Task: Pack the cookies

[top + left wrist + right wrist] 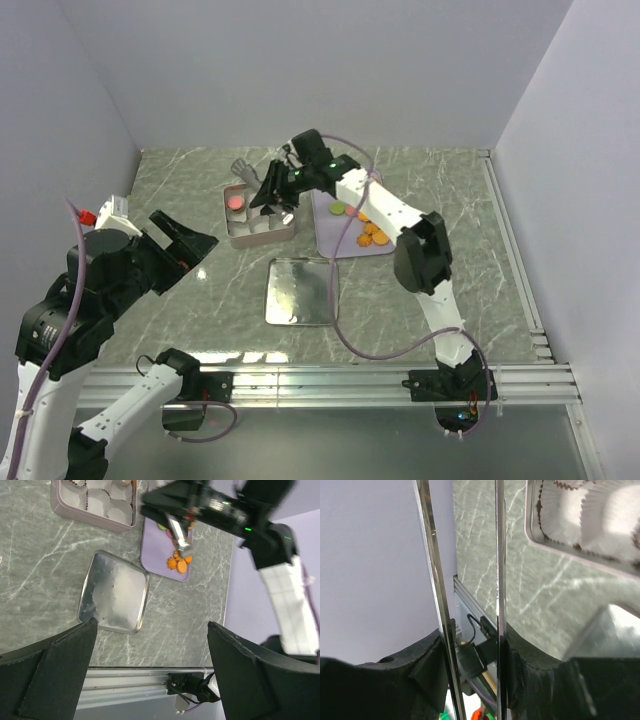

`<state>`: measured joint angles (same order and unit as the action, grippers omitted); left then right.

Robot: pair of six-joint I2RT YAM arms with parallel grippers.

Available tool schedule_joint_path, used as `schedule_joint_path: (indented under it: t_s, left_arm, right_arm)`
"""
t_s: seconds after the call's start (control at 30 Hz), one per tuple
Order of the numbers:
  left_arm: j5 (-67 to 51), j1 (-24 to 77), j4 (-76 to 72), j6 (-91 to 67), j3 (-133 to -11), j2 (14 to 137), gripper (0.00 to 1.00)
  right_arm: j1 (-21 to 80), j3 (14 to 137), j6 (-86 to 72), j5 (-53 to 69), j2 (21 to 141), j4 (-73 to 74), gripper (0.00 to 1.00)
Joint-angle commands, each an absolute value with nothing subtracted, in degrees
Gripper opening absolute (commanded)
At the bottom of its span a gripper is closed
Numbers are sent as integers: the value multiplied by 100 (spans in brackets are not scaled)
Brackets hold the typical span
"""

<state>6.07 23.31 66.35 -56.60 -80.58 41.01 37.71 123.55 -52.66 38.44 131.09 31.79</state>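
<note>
The right arm (385, 210) has its jaws clamped on slim steel tongs (434, 555) above the square metal tin (262, 236) of paper cups. One pink cookie (235, 202) lies just beyond the jaws. The other small round cookies (370, 236) wait arm-side of them on the lavender rectangular tray (330, 238). The left arm (100, 270) holds its jaws wide and empty, well apart. This looks like mid-transfer. Whether the tongs carry a cookie I cannot tell; if not, the next move is another pick from the tray.

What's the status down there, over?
Left fingers open, held aside. Right fingers gripping thin metal tongs near the open square tin. Small round orange cookies on lavender tray. Nothing in the way.
</note>
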Motion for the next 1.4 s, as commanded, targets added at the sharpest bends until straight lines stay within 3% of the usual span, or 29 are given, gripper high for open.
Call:
schedule_joint_path:
  t_s: [0.0, 0.27, 0.37, 0.6, 1.37]
  left_arm:
    - [597, 2303, 6346, -5528, -7946, 4008, 98]
    - [650, 2303, 6170, -5511, -7559, 3850, 99]
    - [563, 2303, 6003, -5528, -7339, 3841, 99]
    - [255, 2303, 5458, -5502, -6935, 3999, 98]
    - [229, 2303, 5177, -5625, -6486, 3885, 99]
  right_arm:
    - [3446, 12007, -4738, 3674, 12086, 3619, 46]
    - [2463, 10319, -3237, 2263, 10611, 5157, 46]
    - [2338, 9994, -2771, 1244, 10320, 5965, 46]
    - [2268, 9449, -2479, 257, 10266, 6662, 47]
    - [2276, 9087, -2294, 378, 10371, 7032, 53]
